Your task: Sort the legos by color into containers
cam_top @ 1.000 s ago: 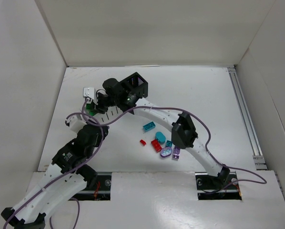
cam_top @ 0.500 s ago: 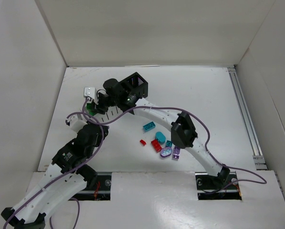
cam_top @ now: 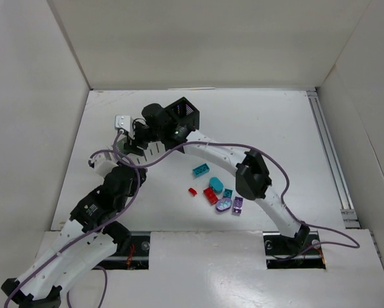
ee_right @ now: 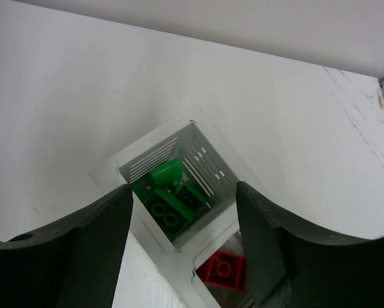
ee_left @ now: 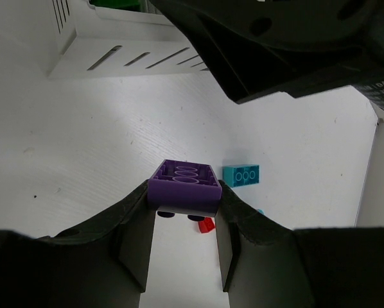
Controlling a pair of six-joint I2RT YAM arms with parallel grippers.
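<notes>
My left gripper [ee_left: 184,192] is shut on a purple brick [ee_left: 184,185], held studs-down above the table near the white container [ee_left: 115,54]. My right gripper [ee_right: 183,192] is open and empty, hanging over the white container [ee_right: 205,163]. Its end compartment holds green bricks [ee_right: 169,205]. The compartment beside it holds a red brick [ee_right: 223,268]. In the top view the right gripper [cam_top: 140,131] covers the white container [cam_top: 150,151], and the black container [cam_top: 183,114] stands beside it. The left fingers are hidden under the arms there.
Loose bricks lie mid-table: a teal brick [cam_top: 200,170], a small red one [cam_top: 192,191], a red brick [cam_top: 210,196], a teal oval [cam_top: 216,185], a lavender oval [cam_top: 224,205] and a purple brick [cam_top: 237,205]. The right arm [cam_top: 250,176] arches over them. White walls enclose the table.
The right gripper has shifted slightly right over the white container, and has let go of the green brick seen earlier. The left arm has barely moved.
</notes>
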